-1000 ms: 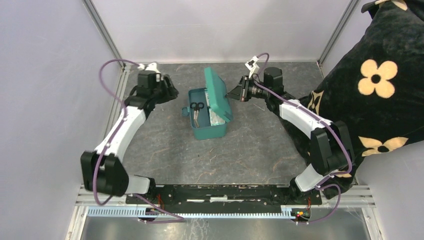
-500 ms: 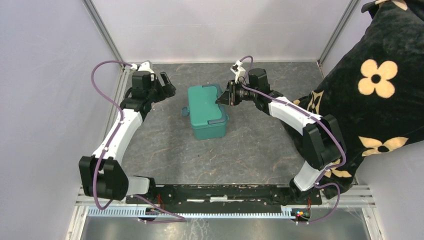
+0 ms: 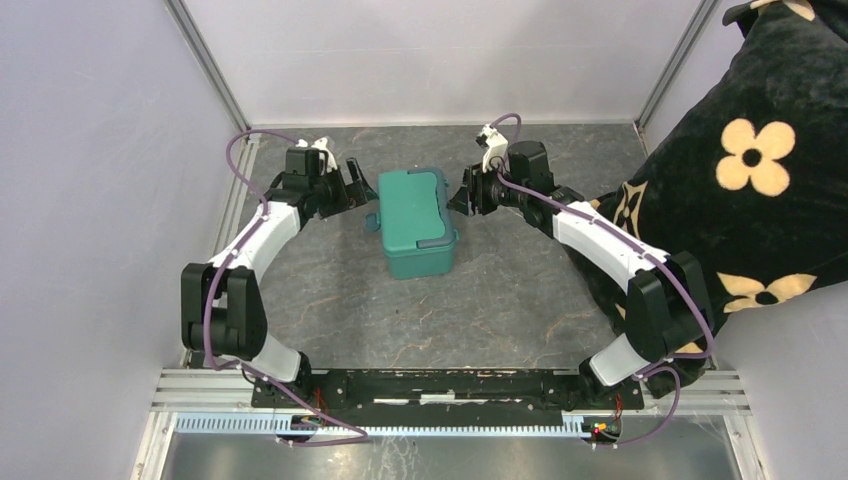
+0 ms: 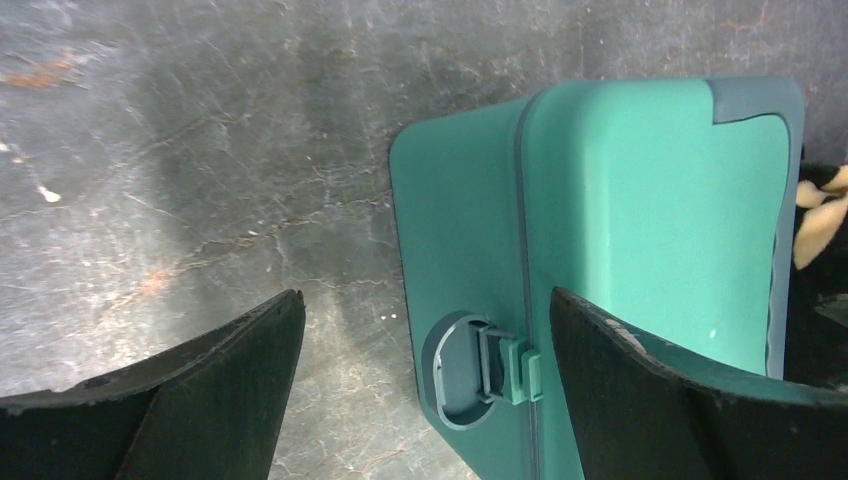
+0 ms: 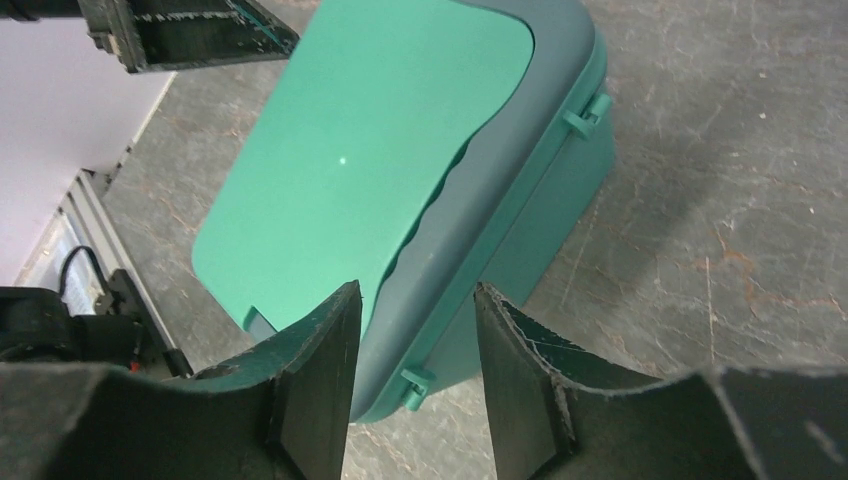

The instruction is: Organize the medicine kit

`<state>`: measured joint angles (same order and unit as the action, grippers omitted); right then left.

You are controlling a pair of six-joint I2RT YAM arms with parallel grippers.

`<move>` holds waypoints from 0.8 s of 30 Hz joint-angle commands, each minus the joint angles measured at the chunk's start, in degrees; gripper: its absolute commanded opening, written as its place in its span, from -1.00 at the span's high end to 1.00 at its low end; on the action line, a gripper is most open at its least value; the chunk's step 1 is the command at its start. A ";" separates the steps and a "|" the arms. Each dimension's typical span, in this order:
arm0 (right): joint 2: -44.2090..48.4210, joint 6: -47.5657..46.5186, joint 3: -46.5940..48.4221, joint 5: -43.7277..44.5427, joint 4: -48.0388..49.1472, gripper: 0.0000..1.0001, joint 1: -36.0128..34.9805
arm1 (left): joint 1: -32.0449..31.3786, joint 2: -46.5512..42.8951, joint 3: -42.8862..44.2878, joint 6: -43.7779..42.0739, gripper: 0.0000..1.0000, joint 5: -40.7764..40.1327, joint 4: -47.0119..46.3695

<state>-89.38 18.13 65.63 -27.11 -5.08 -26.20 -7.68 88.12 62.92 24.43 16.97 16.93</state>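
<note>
Top external: arms bent inward; left gripper (image 3: 356,190) and right gripper (image 3: 467,195), jaws spread and empty, flank the medicine kit (image 3: 412,212) toward the table (image 3: 500,300) far edge.

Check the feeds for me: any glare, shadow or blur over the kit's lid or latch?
Top external: even light, the medicine kit sharp, no glare. Left wrist: the latch in focus, a soft shadow on the table beside the kit. Right wrist: one tiny bright glint on the lid, otherwise clean; the right gripper's fingers are dark, with little detail.
</note>
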 commanded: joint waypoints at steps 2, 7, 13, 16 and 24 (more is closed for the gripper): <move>1.98 -2.09 -1.66 0.94 -0.71 -0.06 -0.05 | -3.76 1.66 1.38 2.65 -0.84 6.02 -2.47; 3.21 -2.45 -3.06 2.18 -0.47 -0.07 0.04 | -6.78 1.58 0.62 3.07 -0.65 5.65 -2.12; 4.05 -2.85 -4.05 5.37 -0.75 -0.10 0.80 | -9.00 -3.44 -5.71 5.22 -0.49 4.30 -3.73; 3.83 -3.08 -3.95 5.54 -0.96 -0.10 1.43 | -10.40 -6.03 -8.14 5.72 -0.45 3.48 -3.78; 4.12 -4.69 -3.33 6.86 -2.70 -0.10 2.81 | -16.88 -12.98 -11.56 8.36 -0.42 -0.05 -3.63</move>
<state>-87.05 15.00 61.87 -21.89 -7.46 -24.01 -21.69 79.18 51.77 29.21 17.98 14.33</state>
